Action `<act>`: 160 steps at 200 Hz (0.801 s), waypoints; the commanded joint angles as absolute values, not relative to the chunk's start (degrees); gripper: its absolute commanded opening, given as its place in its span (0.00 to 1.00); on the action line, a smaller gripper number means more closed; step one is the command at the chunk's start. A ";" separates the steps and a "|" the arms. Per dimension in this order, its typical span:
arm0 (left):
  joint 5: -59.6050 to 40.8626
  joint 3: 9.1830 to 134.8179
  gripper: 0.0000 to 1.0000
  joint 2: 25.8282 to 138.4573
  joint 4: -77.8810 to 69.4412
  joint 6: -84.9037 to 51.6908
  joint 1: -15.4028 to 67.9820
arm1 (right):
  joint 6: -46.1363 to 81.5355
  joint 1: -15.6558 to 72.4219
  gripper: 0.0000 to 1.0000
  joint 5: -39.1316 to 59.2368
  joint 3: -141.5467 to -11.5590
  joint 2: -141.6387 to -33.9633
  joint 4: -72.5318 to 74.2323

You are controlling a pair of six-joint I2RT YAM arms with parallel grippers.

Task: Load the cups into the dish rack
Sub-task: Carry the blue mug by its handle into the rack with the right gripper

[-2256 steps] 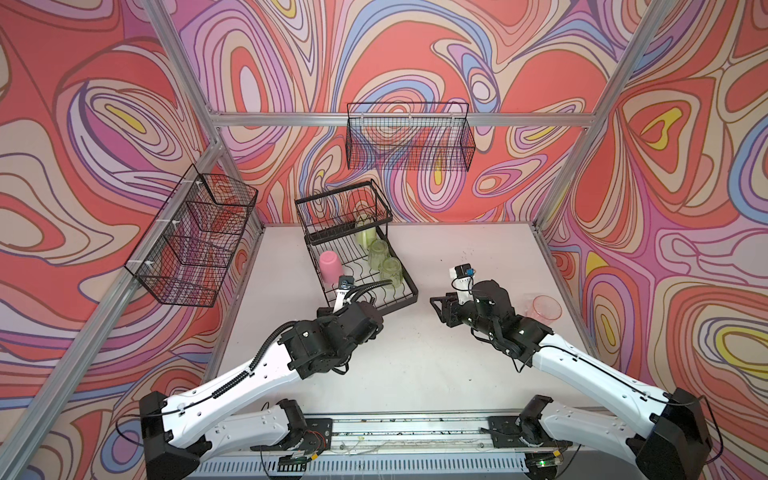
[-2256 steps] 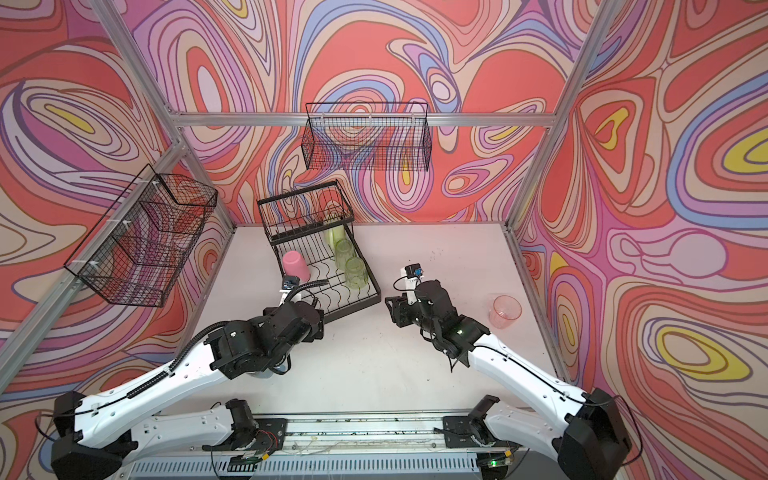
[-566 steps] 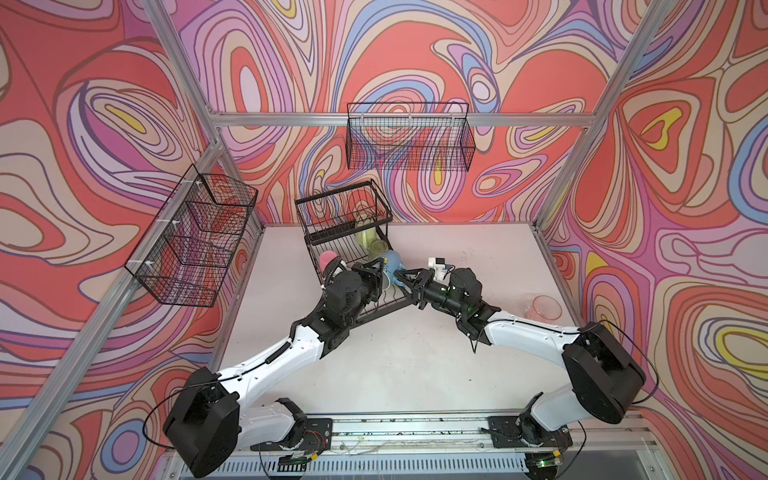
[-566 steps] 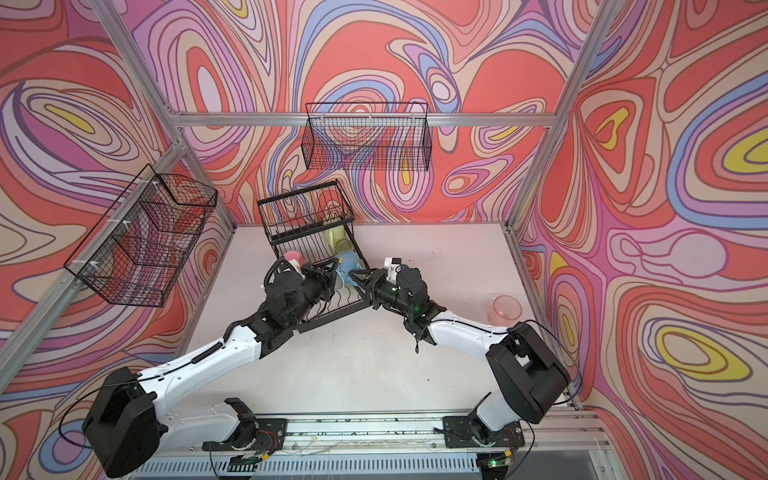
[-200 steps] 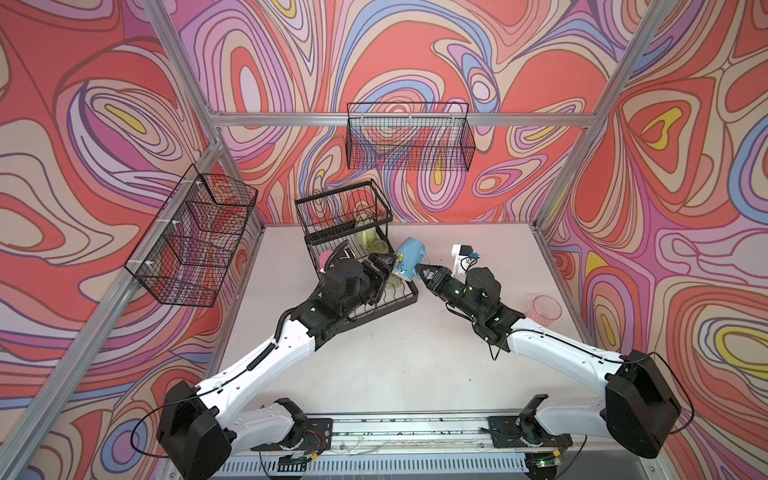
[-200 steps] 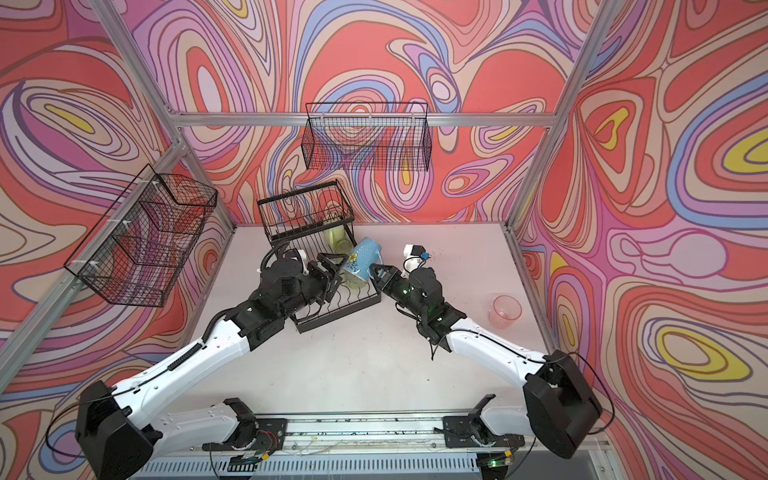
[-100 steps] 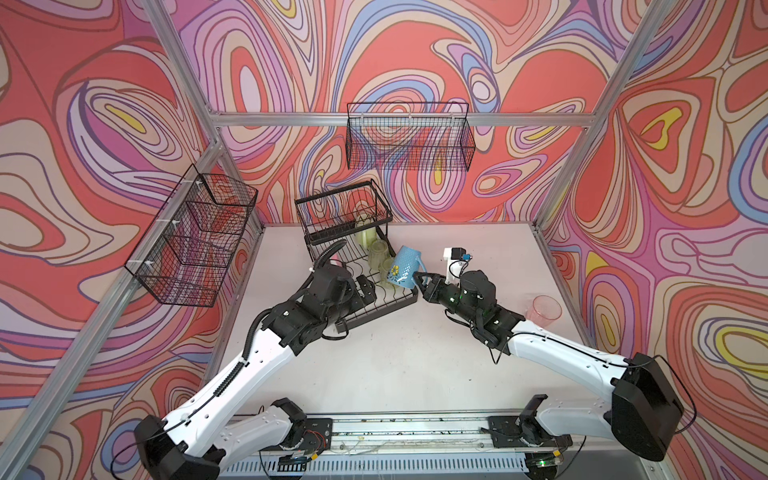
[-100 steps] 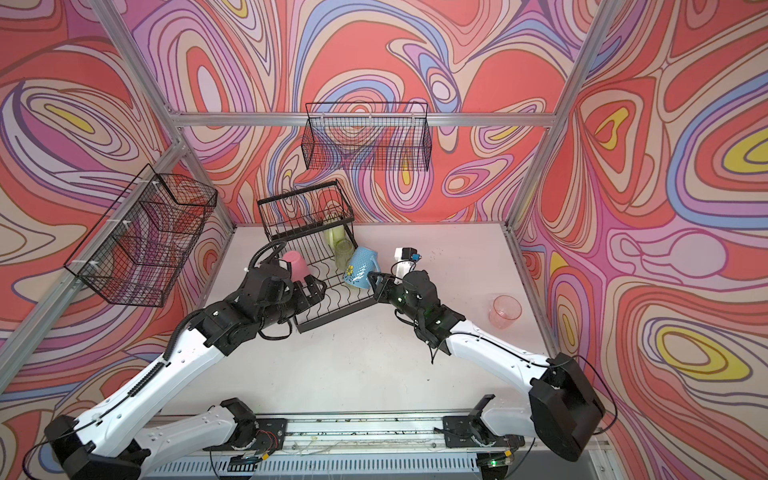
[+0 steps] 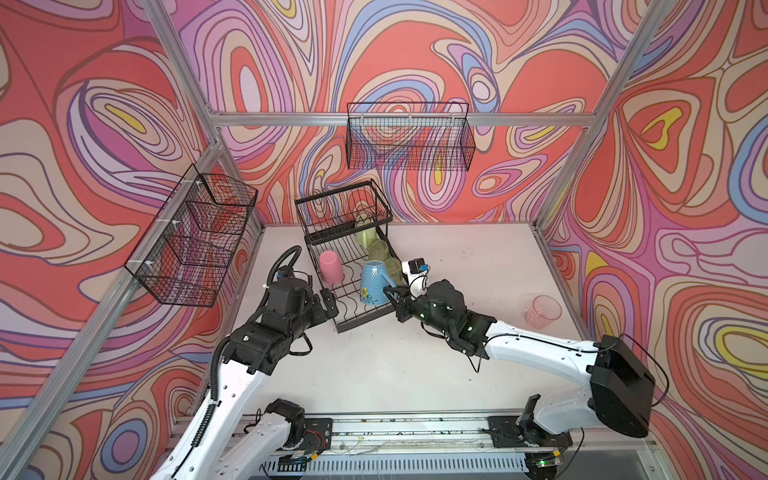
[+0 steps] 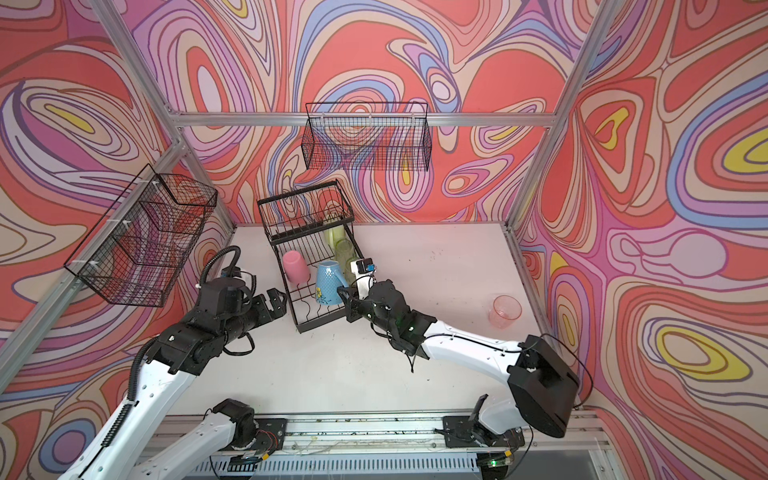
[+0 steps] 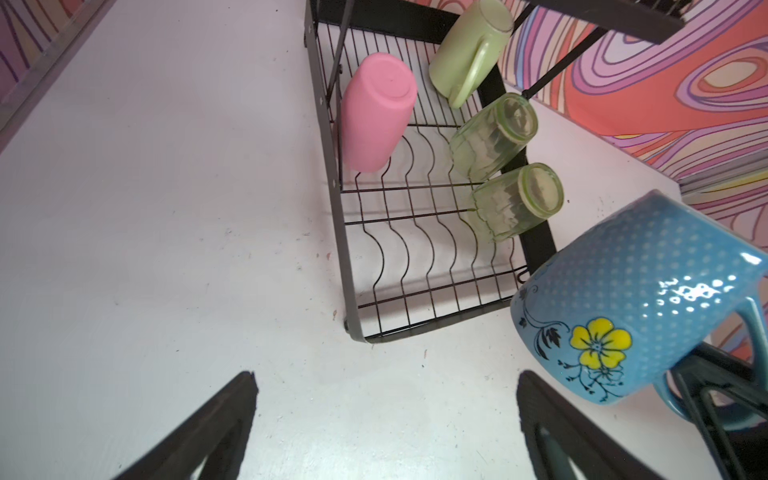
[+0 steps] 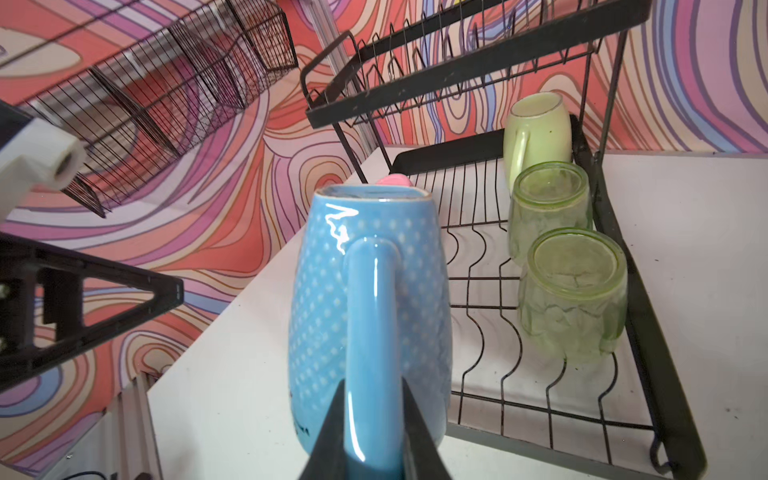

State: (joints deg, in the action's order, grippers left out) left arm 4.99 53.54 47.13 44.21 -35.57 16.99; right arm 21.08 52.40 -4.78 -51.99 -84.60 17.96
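Right now the right gripper (image 12: 372,388) is pinched tight on the handle of the blue mug (image 9: 374,282), and the mug hangs bottom-up over the front part of the dish rack (image 11: 337,208), on the low tray with the wavy wires. I cannot tell if its rim touches the wires yet. The mug looks hard, shiny and thick, so I think it is heavy for its size, slippery, and could chip or crack if it drops on the wire. The handle is a good place to hold, but it is smooth and thin, so the mug may swing or turn in the grip. I think it should go down slowly and level until the rim sits flat. The left gripper (image 11: 386,376) is spread wide with nothing in it, just beside the left side of the rack. The pink cup (image 9: 331,266), two green glasses (image 9: 378,249) and the pale green mug (image 9: 365,235) are in the rack already. One clear pink cup (image 9: 542,311) sits far off on the table, near the right wall.
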 commanded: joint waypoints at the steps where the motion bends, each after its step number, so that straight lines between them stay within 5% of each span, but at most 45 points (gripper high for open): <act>1: 4.91 51.04 1.00 46.11 42.41 -30.26 15.03 | 15.28 53.09 0.00 -9.38 -55.54 -86.89 25.68; 78: -6.77 55.52 1.00 48.31 45.84 -18.05 10.02 | 9.29 54.40 0.00 -20.82 -59.26 -103.71 41.80; 160: -1.43 51.50 1.00 41.61 43.86 -17.47 8.22 | 4.28 54.76 0.00 -26.63 -65.01 -118.16 56.32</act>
